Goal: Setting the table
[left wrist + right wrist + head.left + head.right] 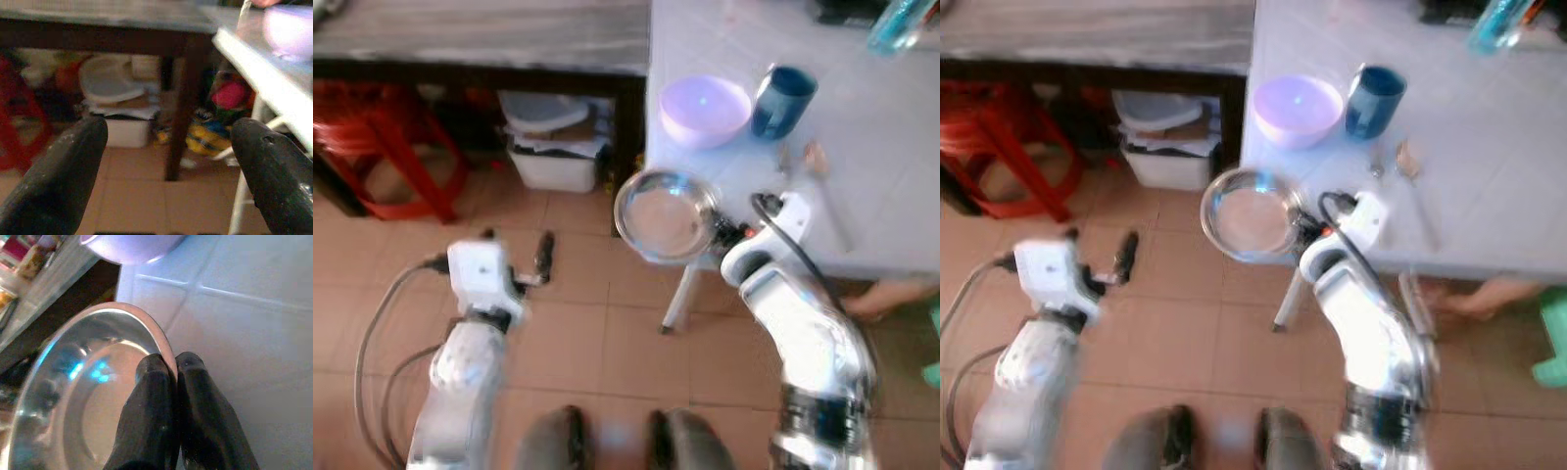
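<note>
My right gripper (717, 231) is shut on the rim of a shiny steel plate (664, 215), holding it at the near left corner of the white tiled table (871, 186), partly over the floor. In the right wrist view the two black fingers (161, 396) pinch the steel plate's rim (88, 396). On the table behind it stand a lilac bowl (705, 110) and a dark blue mug (781, 101). A spoon (822, 186) lies to the right. My left gripper (519, 257) hangs open over the floor, with nothing between its fingers (63, 181).
A dark wooden bench (480, 44) stands to the left, with a white plastic box (553, 157) under it and a red stool (386, 147) further left. A person's foot (891, 297) shows under the table at the right. A blue bottle (901, 24) stands at the table's back.
</note>
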`<state>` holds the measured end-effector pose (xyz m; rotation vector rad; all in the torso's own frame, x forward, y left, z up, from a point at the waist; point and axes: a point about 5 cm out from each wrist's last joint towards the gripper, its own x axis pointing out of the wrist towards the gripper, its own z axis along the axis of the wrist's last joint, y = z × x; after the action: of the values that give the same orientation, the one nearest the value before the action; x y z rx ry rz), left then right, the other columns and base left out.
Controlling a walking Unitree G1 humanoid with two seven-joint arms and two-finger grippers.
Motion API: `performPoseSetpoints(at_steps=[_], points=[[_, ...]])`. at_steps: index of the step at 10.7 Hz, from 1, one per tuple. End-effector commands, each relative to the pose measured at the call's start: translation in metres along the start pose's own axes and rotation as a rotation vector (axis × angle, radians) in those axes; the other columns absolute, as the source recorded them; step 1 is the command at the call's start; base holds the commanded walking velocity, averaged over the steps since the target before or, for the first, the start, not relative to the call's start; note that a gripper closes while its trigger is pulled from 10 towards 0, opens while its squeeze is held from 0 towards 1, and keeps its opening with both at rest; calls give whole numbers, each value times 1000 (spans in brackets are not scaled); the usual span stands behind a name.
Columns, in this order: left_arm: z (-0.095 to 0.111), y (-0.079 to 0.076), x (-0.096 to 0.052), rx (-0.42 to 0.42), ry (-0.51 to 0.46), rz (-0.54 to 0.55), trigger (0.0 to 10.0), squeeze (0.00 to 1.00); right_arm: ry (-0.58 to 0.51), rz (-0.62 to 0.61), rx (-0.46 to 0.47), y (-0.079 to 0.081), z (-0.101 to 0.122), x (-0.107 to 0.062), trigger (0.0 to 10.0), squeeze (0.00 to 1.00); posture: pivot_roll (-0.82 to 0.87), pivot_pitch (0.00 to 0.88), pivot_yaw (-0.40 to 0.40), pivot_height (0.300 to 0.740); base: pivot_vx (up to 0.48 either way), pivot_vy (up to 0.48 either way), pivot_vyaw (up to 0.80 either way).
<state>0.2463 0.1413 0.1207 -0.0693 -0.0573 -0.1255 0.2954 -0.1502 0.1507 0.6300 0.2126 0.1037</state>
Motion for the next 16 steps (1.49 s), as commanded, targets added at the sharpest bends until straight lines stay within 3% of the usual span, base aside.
performPoseSetpoints(at_steps=[1,6,7,9,12,16], points=[[-4,7,-2,15,16,26,10000,0,17,-25,-77,-6,-9,-3,0,0,-15,188,-4,740,0,469,0],[-3,3,9,-3,-12,48,10000,0,-151,100,-324,8,1,-8,0,0,-19,178,-13,740,242,381,0],[-4,4,10,-5,-13,61,10000,0,-172,97,-331,8,2,-9,0,0,-18,175,-20,740,352,322,0],[-4,6,13,-1,-22,66,10000,0,-217,136,-434,13,0,-10,0,0,-9,173,-19,740,443,0,0],[3,8,22,10,-54,60,10000,0,-273,160,-474,19,4,-9,0,0,-11,180,-8,740,467,0,0],[6,-1,31,0,-77,36,10000,0,-328,155,-501,20,14,-3,0,0,-20,172,-4,740,468,0,0]])
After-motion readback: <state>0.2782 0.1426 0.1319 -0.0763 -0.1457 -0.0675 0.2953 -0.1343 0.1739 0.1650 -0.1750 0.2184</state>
